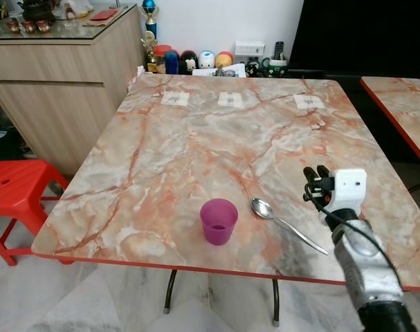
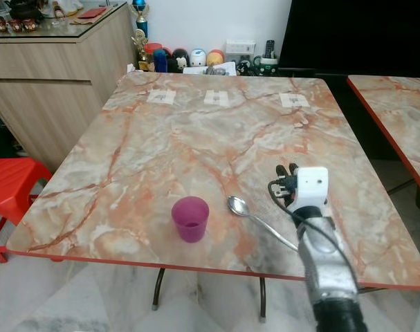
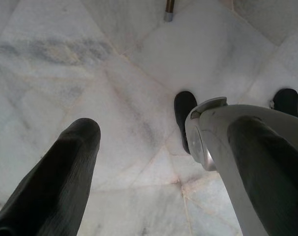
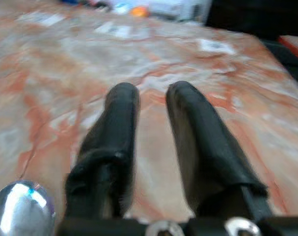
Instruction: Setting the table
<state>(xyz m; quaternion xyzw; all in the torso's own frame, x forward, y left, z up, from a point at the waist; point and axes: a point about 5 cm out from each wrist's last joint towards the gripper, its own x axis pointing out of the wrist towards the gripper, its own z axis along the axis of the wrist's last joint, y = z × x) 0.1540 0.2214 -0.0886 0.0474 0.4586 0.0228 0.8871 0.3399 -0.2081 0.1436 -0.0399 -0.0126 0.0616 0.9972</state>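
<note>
Purple cup (image 1: 218,220) upright near tabletop (image 1: 196,152) front edge, spoon (image 1: 286,223) just beside it. Right gripper (image 1: 315,181) raised beside spoon, fingers parted, empty. Left gripper (image 3: 158,162) hanging over marble floor (image 3: 90,73), fingers spread

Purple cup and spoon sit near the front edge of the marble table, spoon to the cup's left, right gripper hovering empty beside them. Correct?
Not quite. The spoon lies to the right of the purple cup, not its left; the left eye view shows it. The rest holds: both sit near the front edge of the marble table, and the right gripper hovers beside them, empty.
</note>
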